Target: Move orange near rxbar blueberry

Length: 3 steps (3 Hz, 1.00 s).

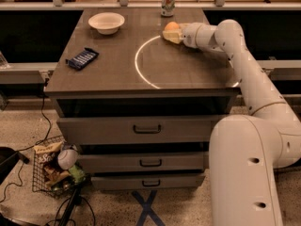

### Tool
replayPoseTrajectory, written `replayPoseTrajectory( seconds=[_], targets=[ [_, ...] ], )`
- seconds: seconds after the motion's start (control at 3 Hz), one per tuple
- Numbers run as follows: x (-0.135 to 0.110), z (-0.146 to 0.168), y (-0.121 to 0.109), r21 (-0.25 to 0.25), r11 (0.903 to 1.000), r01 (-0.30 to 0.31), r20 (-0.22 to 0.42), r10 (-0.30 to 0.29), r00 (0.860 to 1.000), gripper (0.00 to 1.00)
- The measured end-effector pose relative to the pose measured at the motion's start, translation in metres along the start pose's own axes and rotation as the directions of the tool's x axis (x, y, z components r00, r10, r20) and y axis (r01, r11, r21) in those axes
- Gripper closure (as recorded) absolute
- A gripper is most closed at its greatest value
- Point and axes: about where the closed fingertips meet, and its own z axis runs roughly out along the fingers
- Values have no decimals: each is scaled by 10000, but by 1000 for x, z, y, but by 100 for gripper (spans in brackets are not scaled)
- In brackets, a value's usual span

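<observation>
The orange (172,26) sits on the brown table (117,74) at the far right of the middle, next to the white ring marked on the top. My gripper (170,35) reaches in from the right and is right at the orange, covering its near side. The rxbar blueberry (82,58), a flat dark blue wrapper, lies near the table's left edge, well apart from the orange.
A white bowl (106,21) stands at the far left of the table. A drink can (168,1) stands at the far edge just behind the orange. Drawers fill the table's front. A wire basket (52,169) of items sits on the floor at the left.
</observation>
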Motion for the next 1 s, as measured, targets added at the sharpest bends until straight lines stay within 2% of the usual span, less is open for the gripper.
replayPoseTrajectory(
  seconds=[0.33, 0.67, 1.0],
  targets=[
    [1, 3, 2, -43, 10000, -9, -10, 9, 10000, 87],
    [2, 6, 5, -87, 10000, -18, -19, 18, 10000, 100],
    [2, 6, 5, -87, 10000, -18, -19, 18, 10000, 100]
  ],
)
